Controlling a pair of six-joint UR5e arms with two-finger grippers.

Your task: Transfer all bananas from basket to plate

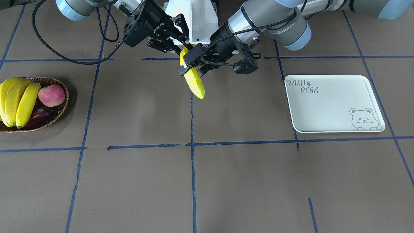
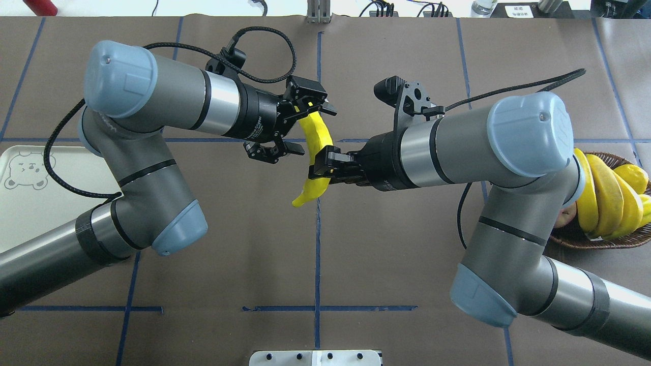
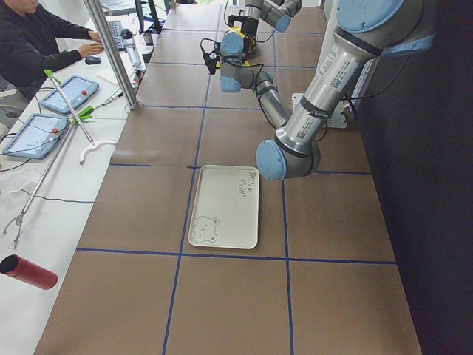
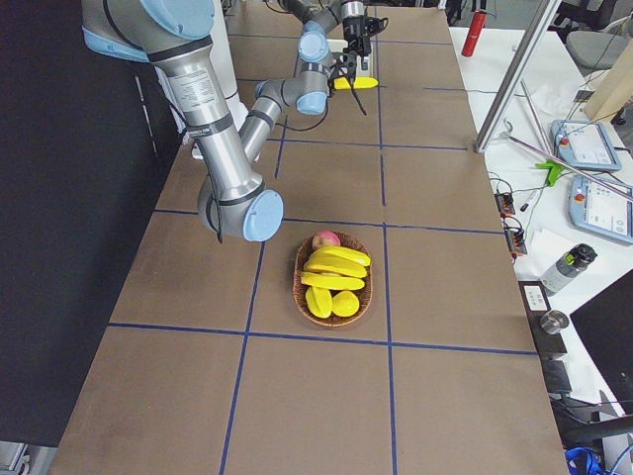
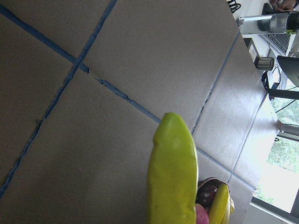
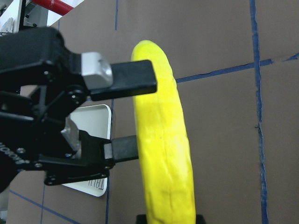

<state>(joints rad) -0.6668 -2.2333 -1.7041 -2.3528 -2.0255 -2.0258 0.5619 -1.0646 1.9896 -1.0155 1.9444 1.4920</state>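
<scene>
A yellow banana (image 1: pixel 195 82) hangs in the air over the table's middle, between both arms. My right gripper (image 2: pixel 323 168) is shut on the end of the banana (image 2: pixel 318 137) nearer my base. My left gripper (image 2: pixel 305 127) is open, one finger on each side of its far part. In the right wrist view the left gripper's fingers (image 6: pixel 135 77) reach in beside the banana (image 6: pixel 163 154). Three more bananas (image 1: pixel 19 100) lie in the wicker basket (image 1: pixel 48 78) on my right. The white plate (image 1: pixel 333 103) lies bare on my left.
A pink-red apple (image 1: pixel 51 95) and a dark red fruit (image 1: pixel 40 115) share the basket. My white base mount (image 1: pixel 202 22) stands behind the grippers. A person (image 3: pixel 37 37) sits at a side bench with tablets; a red bottle (image 3: pixel 28 272) lies there.
</scene>
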